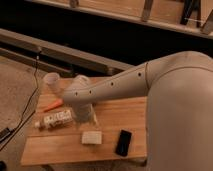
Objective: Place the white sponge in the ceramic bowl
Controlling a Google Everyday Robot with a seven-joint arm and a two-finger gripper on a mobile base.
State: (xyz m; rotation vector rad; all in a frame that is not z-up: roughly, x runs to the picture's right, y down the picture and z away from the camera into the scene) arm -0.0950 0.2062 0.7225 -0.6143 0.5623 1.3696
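The table (pixel 65 148) is matt pale wood. The sponge (pixel 91 137) looks dull and off-white, the cup (pixel 51 80) translucent plastic. The claw (pixel 89 120), low over the table just behind the sponge, ends a smooth cream plastic arm (pixel 117 85).

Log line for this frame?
phase: pre-grasp | end effector: over table, just behind white sponge | white sponge: flat on table, not held | ceramic bowl: not in view

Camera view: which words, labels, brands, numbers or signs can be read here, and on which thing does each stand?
No text can be read with certainty.
On the package lying on the table: a label with dark marks, too blurred to read.
On the black flat object: no marking visible.
On the white sponge: nothing.
On the gripper, low over the table just behind the white sponge: no lettering visible.
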